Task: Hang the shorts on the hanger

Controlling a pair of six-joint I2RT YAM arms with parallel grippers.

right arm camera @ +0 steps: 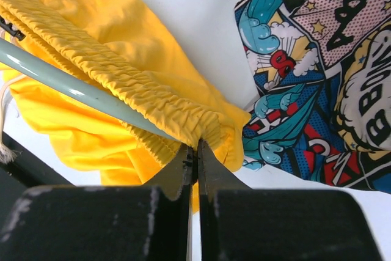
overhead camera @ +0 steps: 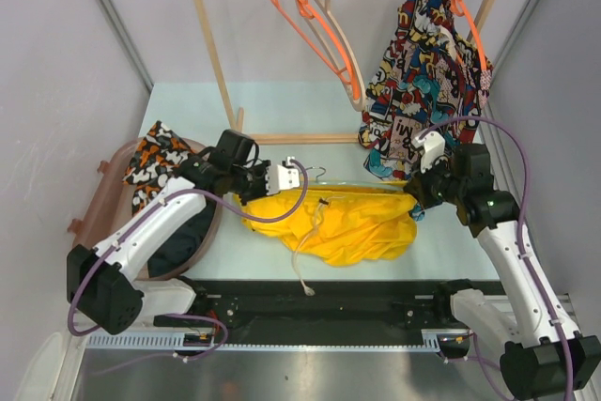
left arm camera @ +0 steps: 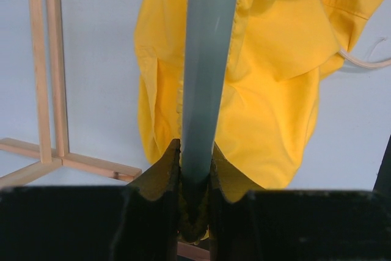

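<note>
Shorts (overhead camera: 352, 223) in a bright yellow heap on the counter (overhead camera: 188, 115), right between the two arms, elastic waistband running along the bar of the mint-green hanger (right arm camera: 61, 80). Looks like the getting-fabric-onto-the-bar stage, maybe halfway, definitely not hung yet. Left gripper (left arm camera: 195, 151) clamped tight on one end of the hanger bar, holding it out over the cloth. Right gripper (right arm camera: 195, 148) pinched nearly closed on the gathered waistband at the opposite end, just beside the bar's hidden tip; no telling about the tip being caught in there too. Next up, probably: hold the left side dead steady and tug the waistband across and over the bar rather than alongside, minding the whitish drawstring (overhead camera: 302, 269) trailing toward the near edge. Container-wise, just one brownish oval basket (overhead camera: 94, 196) off to the left, with an orange-black-white patterned cloth (overhead camera: 155, 161) spilling over its far rim and something dark (overhead camera: 178, 246) bunched inside, partly hidden by the left arm. Nothing yellow in there.
</note>
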